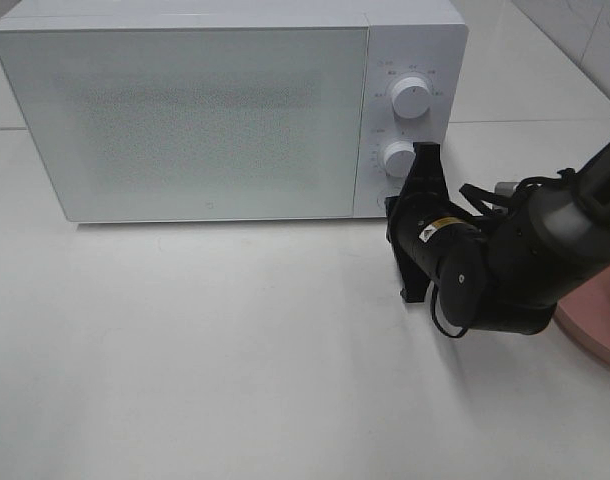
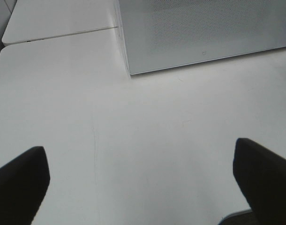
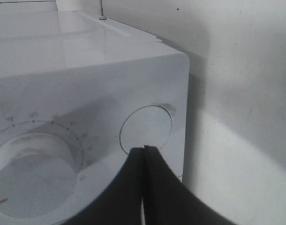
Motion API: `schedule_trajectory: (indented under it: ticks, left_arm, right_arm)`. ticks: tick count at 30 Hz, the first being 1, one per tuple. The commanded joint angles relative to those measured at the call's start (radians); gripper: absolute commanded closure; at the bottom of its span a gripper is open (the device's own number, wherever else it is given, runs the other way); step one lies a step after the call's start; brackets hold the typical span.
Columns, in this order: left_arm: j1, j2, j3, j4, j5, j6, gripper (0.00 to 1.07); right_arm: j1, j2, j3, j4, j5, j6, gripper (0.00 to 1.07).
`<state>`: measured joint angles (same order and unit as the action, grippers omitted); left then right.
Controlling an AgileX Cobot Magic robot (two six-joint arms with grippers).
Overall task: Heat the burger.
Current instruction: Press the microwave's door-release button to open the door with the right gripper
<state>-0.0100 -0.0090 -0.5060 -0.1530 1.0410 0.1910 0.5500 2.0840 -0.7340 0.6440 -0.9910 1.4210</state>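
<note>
The burger is out of view in every frame. The white microwave point(image 1: 185, 110) stands at the back of the table with its door shut. My right gripper point(image 1: 392, 207) is shut and empty, its tips point(image 3: 144, 149) at the lower edge of the round button point(image 3: 145, 126) at the bottom of the control panel. I cannot tell whether they touch it. My left gripper point(image 2: 143, 183) is open and empty above the bare white table point(image 2: 133, 140), in front of the microwave's left corner point(image 2: 129, 70). It does not show in the exterior view.
Two white dials point(image 1: 411, 97) point(image 1: 397, 157) sit above the button; the lower dial also shows in the right wrist view point(image 3: 35, 164). A pink round plate point(image 1: 600, 320) lies at the right edge, partly behind the right arm. A wall stands right of the microwave point(image 3: 246, 93).
</note>
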Motion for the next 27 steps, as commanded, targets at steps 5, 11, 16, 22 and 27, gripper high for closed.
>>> schedule_trajectory:
  ticks: [5, 11, 16, 22, 27]
  left_arm:
    - [-0.005, -0.016, 0.003, -0.002, 0.0, -0.003, 0.06]
    - [-0.005, -0.016, 0.003, -0.002, 0.0, -0.003, 0.06]
    - [-0.005, -0.016, 0.003, -0.002, 0.0, -0.003, 0.06]
    - [-0.005, -0.016, 0.003, -0.002, 0.0, -0.003, 0.06]
    - [-0.005, -0.016, 0.003, -0.002, 0.0, -0.003, 0.06]
  right_arm:
    - [-0.048, 0.003, -0.047, -0.008, 0.049, -0.059, 1.07]
    - [-0.049, 0.027, -0.071, -0.016, 0.064, -0.046, 1.07]
    - [-0.049, 0.06, -0.091, -0.023, 0.053, -0.02, 1.07]
    - [-0.06, 0.072, -0.122, -0.011, 0.029, -0.038, 1.07]
    - [-0.06, 0.072, -0.139, 0.001, -0.038, -0.044, 1.07]
